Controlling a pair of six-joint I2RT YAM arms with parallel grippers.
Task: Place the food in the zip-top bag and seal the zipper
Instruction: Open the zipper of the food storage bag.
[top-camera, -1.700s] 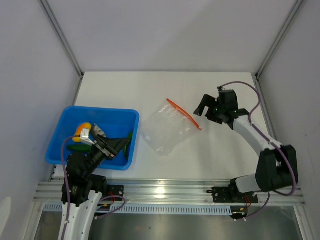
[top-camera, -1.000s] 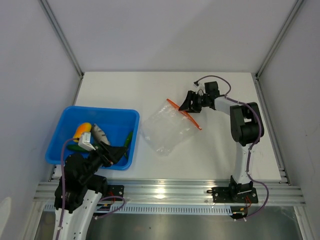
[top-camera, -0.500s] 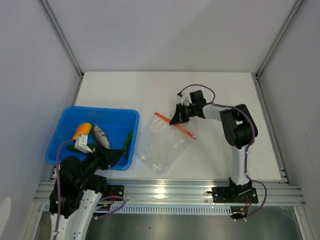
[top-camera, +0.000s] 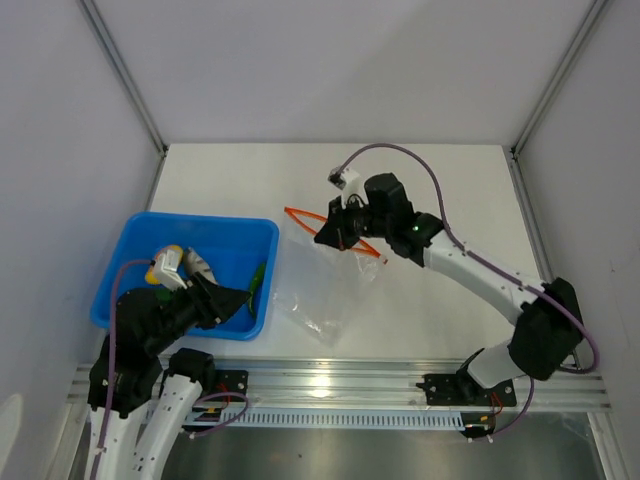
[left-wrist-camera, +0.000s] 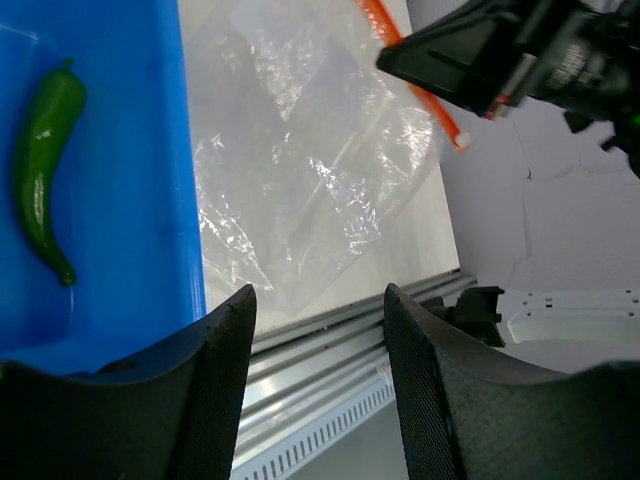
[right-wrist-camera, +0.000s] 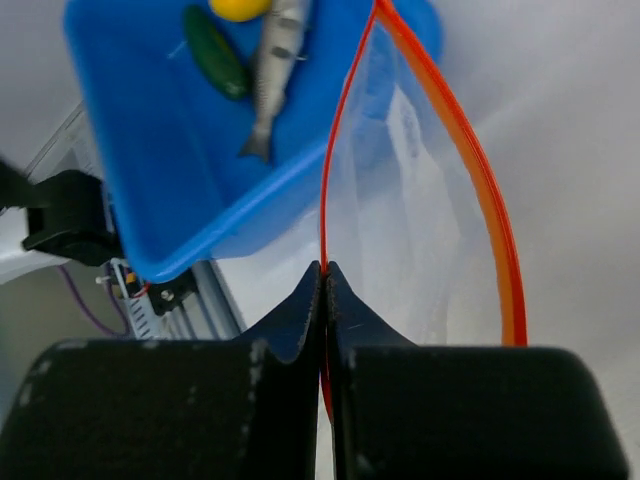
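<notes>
The clear zip-top bag (top-camera: 322, 288) lies right of the blue tray (top-camera: 225, 240), with its mouth end lifted. My right gripper (top-camera: 335, 229) is shut on one lip of the orange-red zipper (right-wrist-camera: 327, 160). The other lip (right-wrist-camera: 482, 200) bows away, so the mouth gapes. Food sits in the tray: a green pepper (left-wrist-camera: 44, 165) (top-camera: 258, 283), a yellow piece (right-wrist-camera: 240, 7) and a dark green piece (right-wrist-camera: 214, 52). My left gripper (left-wrist-camera: 320, 395) (top-camera: 240, 298) hangs open over the tray's near right corner, holding nothing. The bag (left-wrist-camera: 300, 170) spreads beyond it.
A silver toy fish (right-wrist-camera: 273, 72) also lies in the tray (right-wrist-camera: 150, 140). An aluminium rail (top-camera: 330, 385) runs along the table's near edge just past the bag. White walls and frame posts enclose the table on three sides.
My right gripper shut on the zipper, then lifted and dragged the bag left toward the tray, opening its mouth. My left gripper's jaws narrowed to about half open while it shifted over the tray's near edge.
</notes>
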